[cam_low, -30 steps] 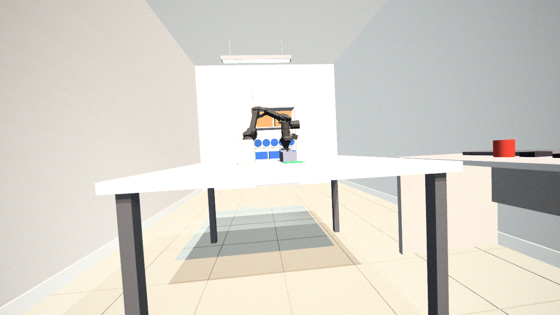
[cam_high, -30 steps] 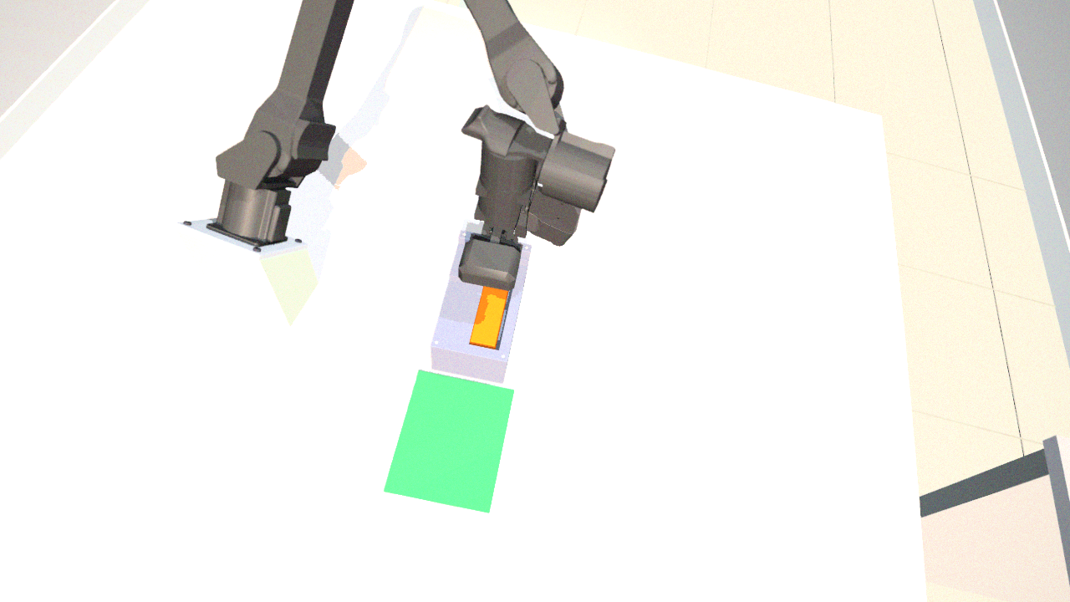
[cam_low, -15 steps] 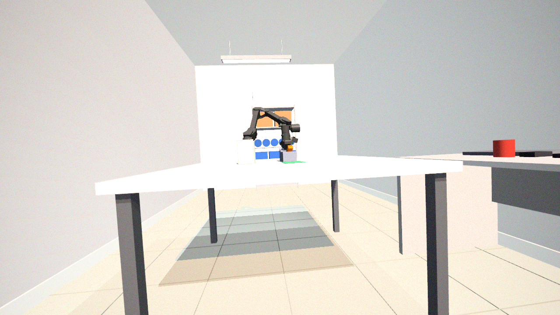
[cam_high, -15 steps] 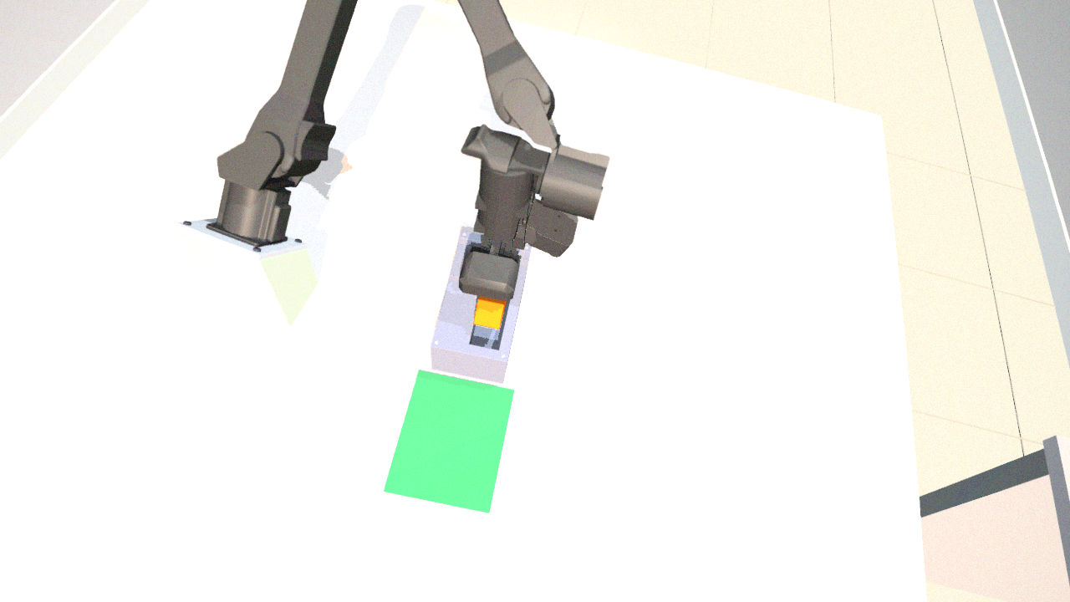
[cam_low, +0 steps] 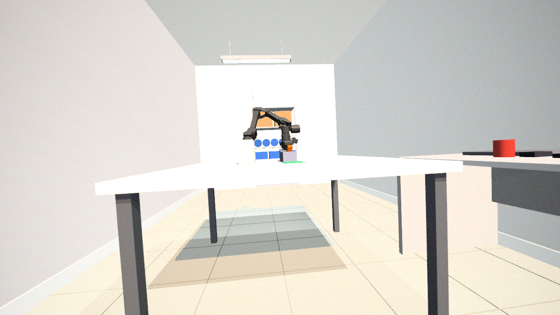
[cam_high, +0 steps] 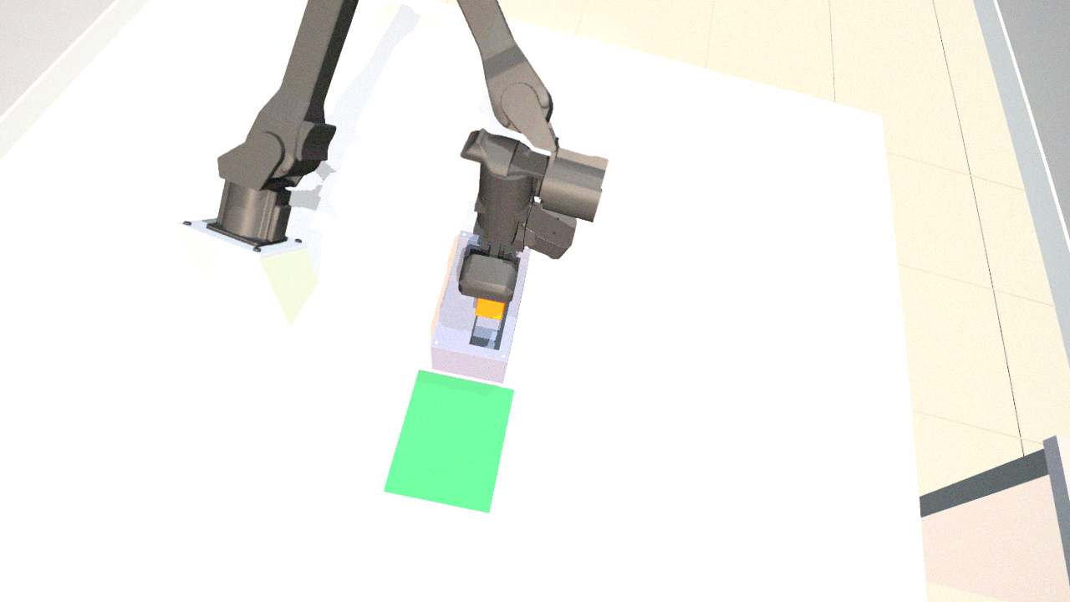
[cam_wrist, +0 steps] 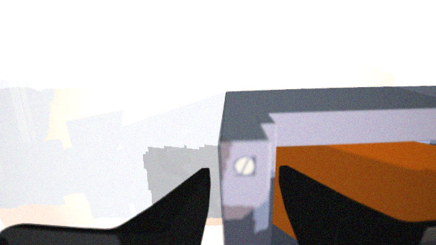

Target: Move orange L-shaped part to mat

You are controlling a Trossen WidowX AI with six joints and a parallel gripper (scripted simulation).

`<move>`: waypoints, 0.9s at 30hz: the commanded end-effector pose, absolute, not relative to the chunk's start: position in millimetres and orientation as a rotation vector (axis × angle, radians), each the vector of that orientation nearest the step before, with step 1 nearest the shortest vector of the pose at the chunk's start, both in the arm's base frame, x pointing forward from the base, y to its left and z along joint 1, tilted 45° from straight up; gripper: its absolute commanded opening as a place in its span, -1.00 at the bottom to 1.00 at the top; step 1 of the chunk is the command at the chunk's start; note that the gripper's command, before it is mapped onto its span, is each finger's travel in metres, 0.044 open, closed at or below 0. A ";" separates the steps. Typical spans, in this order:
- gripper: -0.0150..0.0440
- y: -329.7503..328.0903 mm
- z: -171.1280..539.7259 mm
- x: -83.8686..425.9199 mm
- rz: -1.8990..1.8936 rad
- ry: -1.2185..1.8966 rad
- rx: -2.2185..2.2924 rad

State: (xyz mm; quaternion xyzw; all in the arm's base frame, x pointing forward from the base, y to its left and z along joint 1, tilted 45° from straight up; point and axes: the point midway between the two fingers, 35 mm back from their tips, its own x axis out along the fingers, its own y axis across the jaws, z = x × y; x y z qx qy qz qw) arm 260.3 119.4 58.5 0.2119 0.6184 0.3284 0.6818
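My claw (cam_wrist: 242,168) stood part open with nothing between its fingers. In the wrist view one black finger hung outside the corner of the grey tray (cam_wrist: 306,102) and the other lay over the orange part (cam_wrist: 357,177), pressing, as I judged, on its L-shaped end. The contact itself was hidden under the finger. From above, my wrist body covered that end of the tray (cam_high: 467,351), and only a short stretch of the orange part (cam_high: 490,307) showed past it. Bare pocket floor (cam_high: 485,334) lay open beyond that, toward the green mat (cam_high: 449,441). From the distant side camera the orange part (cam_low: 289,148) stuck up above the tray rim. I took it, then, that the far end was tipped out of the pocket and the pressing step was about done. The part was not free yet: its low end sat in the tray. The next move called for me to ease off, carry the claw over the raised end, straddle it and close on it. The risk was the part dropping flush once my weight came off. The mat lay just beyond the tray's end.
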 end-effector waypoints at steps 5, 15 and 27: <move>0.12 119.0 68.7 258.4 0.735 1.391 0.476; 0.12 89.9 94.2 261.8 0.724 1.396 0.468; 0.12 41.6 134.1 258.0 0.730 1.396 0.474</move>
